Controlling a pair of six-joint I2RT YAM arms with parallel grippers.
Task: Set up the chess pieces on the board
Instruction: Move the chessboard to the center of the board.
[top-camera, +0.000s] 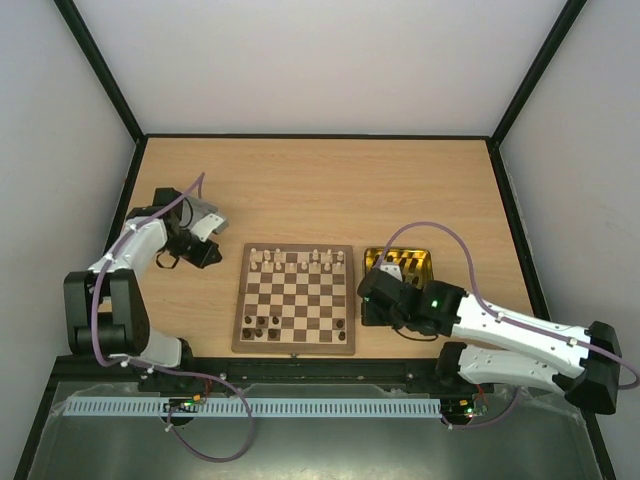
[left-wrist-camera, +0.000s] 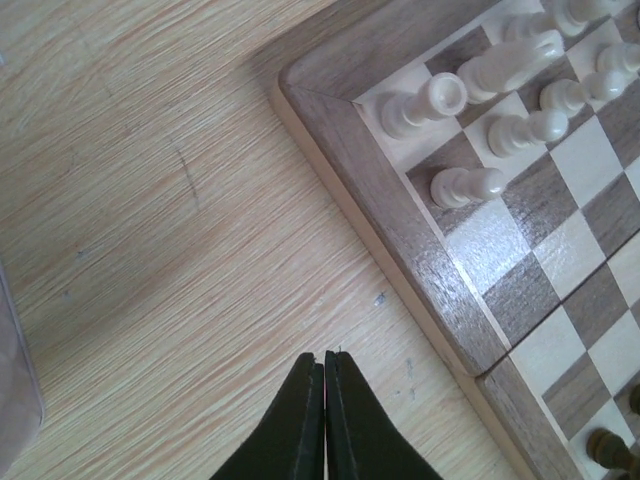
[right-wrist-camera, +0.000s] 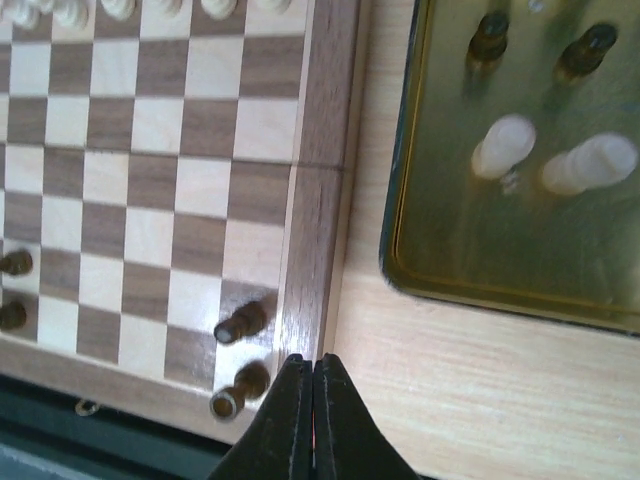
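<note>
- We see the left gripper (left-wrist-camera: 323, 358) with its fingers pressed together and nothing between them, over the bare wooden table (left-wrist-camera: 150, 200) just beside a corner of the chessboard (left-wrist-camera: 400, 240).
- The right gripper (right-wrist-camera: 312, 362) is also closed on nothing, at the board's rim, near the yellow-lined tin (right-wrist-camera: 395, 255).
- Cream pieces (left-wrist-camera: 468, 186) stand along the board's far rows.
- Dark pieces (right-wrist-camera: 240, 322) stand by its near corners.
- Two more cream pieces and several dark ones show in the tin.

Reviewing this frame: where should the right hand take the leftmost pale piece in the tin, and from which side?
Likely from above, across its slim body: the pale piece sits clear of its neighbour and the tin wall, leaving finger room either side. Its pose is blurred.
</note>
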